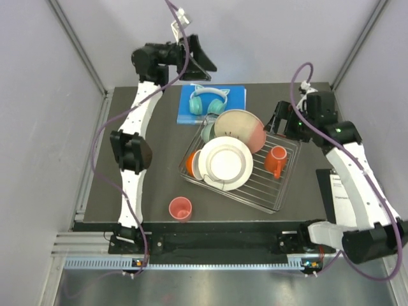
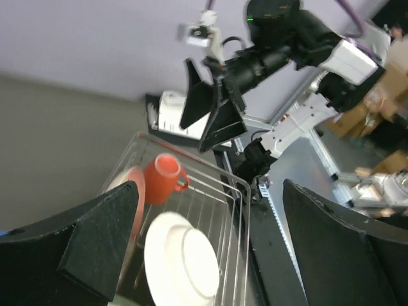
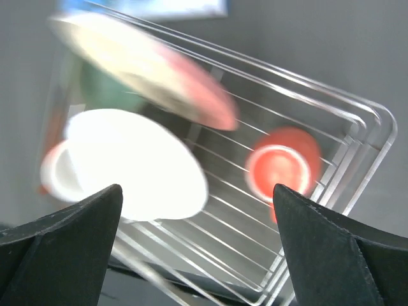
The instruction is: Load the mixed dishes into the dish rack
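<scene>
The dish rack (image 1: 266,190) sits mid-table. In it stand a large pink-and-cream plate (image 1: 241,127), white plates (image 1: 226,162), a mint green bowl (image 1: 208,132) and an orange cup (image 1: 276,161). A coral pink cup (image 1: 180,208) stands on the table in front of the rack. My left gripper (image 1: 197,58) is open and empty, raised high over the back of the table. My right gripper (image 1: 282,118) is open and empty above the rack's far right corner. The right wrist view shows the orange cup (image 3: 280,167) and white plates (image 3: 134,166) below the open right gripper (image 3: 197,255).
Teal cat-ear headphones (image 1: 209,101) lie on a blue book (image 1: 233,95) behind the rack. Another orange piece (image 1: 191,162) sits at the rack's left end. A paper sheet (image 1: 338,191) lies at the right edge. Grey walls close in the sides.
</scene>
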